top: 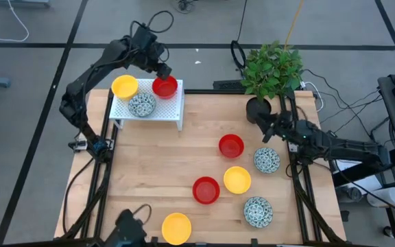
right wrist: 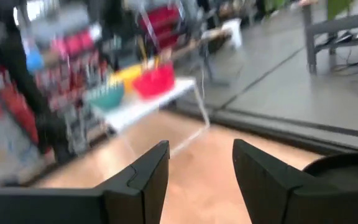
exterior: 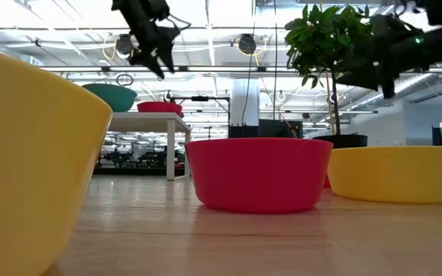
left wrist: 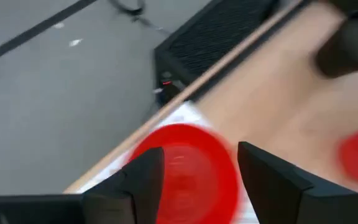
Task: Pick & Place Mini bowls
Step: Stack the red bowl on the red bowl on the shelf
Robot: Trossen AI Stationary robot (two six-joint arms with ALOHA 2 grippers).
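Observation:
On a white rack (top: pixel 170 110) at the table's far left stand a yellow mini bowl (top: pixel 124 86), a red mini bowl (top: pixel 164 87) and a speckled mini bowl (top: pixel 142 105). My left gripper (top: pixel 163 71) hangs open just above the red one (left wrist: pixel 185 177), clear of it in the low view (exterior: pixel 156 55). Several more mini bowls sit upright on the wood: red (top: pixel 231 145), speckled (top: pixel 267 160), yellow (top: pixel 237 180), red (top: pixel 206 190), speckled (top: pixel 258 210) and yellow (top: pixel 176 228). My right gripper (top: pixel 266 129) is moving, open, at the right, pointing level toward the rack (right wrist: pixel 201 149).
A potted plant (top: pixel 271 72) in a black pot (top: pixel 258 108) stands at the far right, close to my right gripper. A black box (left wrist: pixel 222 31) lies on the floor just beyond the table's far edge. Bare wood lies between the rack and the loose bowls.

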